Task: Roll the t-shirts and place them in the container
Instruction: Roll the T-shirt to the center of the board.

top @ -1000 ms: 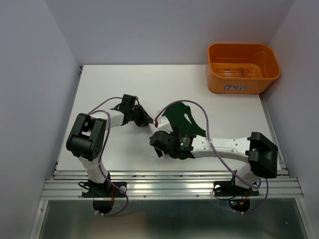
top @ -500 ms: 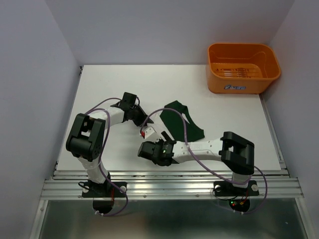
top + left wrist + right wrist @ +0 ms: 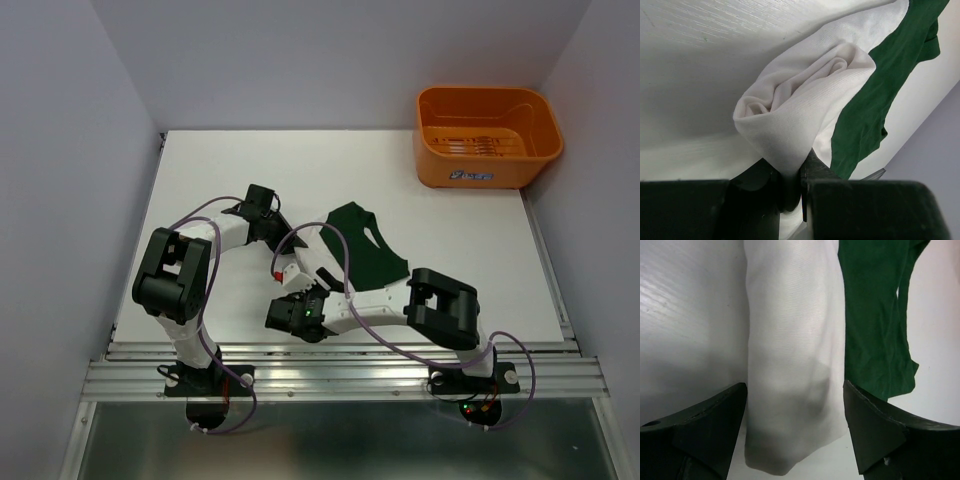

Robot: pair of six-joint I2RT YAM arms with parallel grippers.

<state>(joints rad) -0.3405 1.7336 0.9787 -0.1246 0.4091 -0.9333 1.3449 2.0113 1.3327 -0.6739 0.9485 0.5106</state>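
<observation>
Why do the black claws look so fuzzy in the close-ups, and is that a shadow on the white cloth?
Left wrist view: the left fingers sit very near the lens and blur; the rolled t-shirt is sharp. Right wrist view: the right fingers are slightly soft too, and yes, a grey shadow lies on the t-shirt between them. Top view: even light, all sharp.

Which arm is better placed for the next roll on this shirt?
Left, probably: the left gripper pinches the rolled white end of the t-shirt, while the right gripper hangs open astride its flat white part, gripping nothing.
</observation>
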